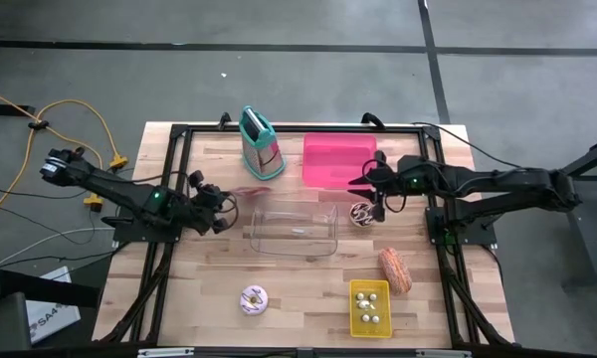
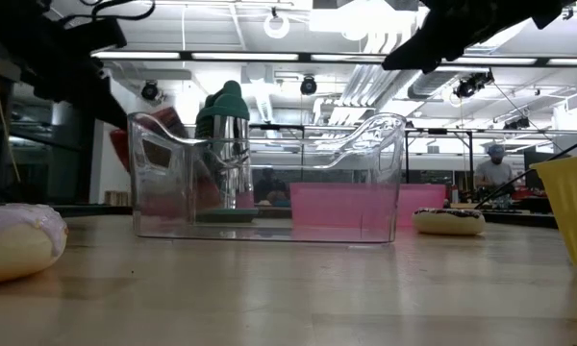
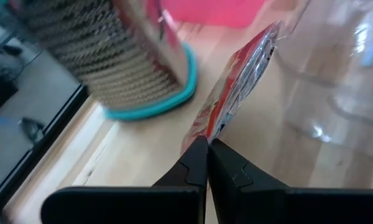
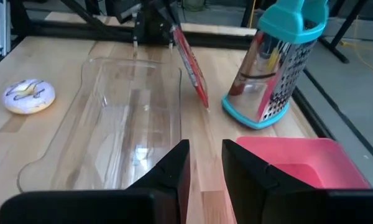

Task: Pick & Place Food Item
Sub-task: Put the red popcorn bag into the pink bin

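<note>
A red and silver food packet [image 3: 242,81] juts out from my left gripper [image 3: 206,146], which is shut on it. The packet stands between a steel grater with teal trim [image 1: 261,144] and a clear plastic bin [image 1: 294,227]. It also shows in the right wrist view as the packet [image 4: 193,68], and through the bin's wall in the low view as the packet [image 2: 168,144]. My right gripper [image 4: 205,162] is open with nothing between its fingers. It hovers at the right gripper's place [image 1: 358,185], by the pink container [image 1: 338,159] and above a chocolate donut [image 1: 362,213]. My left gripper pinches the packet by its near end [image 3: 202,132] between the tips of its two fingers. The fingers come from the table's left, slanting down. The packet stands on edge and reaches out beyond the fingertips, tilted. Whether its lower corner [image 4: 206,104] touches the table I cannot tell.
A white-iced donut [image 1: 254,299] lies near the front edge. A bread roll [image 1: 395,270] and a yellow tray [image 1: 369,306] holding small pieces sit at the front right. A black frame [image 1: 169,179] runs around the wooden tabletop.
</note>
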Robot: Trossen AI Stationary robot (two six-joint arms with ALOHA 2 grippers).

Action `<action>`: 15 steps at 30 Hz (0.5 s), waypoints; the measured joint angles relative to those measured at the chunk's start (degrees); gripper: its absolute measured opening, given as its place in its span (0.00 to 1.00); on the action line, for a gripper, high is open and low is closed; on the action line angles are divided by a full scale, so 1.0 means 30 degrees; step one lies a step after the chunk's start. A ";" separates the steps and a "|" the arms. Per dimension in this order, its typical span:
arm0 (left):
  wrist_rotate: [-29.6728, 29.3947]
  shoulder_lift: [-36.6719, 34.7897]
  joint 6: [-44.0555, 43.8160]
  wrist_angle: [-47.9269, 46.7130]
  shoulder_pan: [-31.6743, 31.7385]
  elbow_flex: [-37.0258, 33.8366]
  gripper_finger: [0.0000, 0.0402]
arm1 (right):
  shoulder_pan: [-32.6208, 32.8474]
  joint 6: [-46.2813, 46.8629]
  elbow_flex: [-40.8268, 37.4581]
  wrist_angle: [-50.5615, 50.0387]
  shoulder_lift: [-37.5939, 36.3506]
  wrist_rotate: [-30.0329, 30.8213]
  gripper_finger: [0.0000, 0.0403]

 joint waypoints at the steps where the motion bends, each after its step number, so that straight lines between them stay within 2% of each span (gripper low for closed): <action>1: 0.0276 0.0000 0.0619 0.0574 0.0189 0.0000 0.00 | -0.0001 -0.0001 0.0001 -0.0007 0.0122 -0.0097 0.20; 8: 0.1297 0.0007 0.3711 0.3519 0.1207 0.0000 0.00 | 0.0002 -0.0001 0.0001 0.1522 0.1168 -0.0645 0.20; 15: 0.2139 0.0007 0.4468 0.4150 0.2259 0.0000 0.00 | -0.0001 -0.0003 0.0001 0.4264 0.2320 -0.0899 0.20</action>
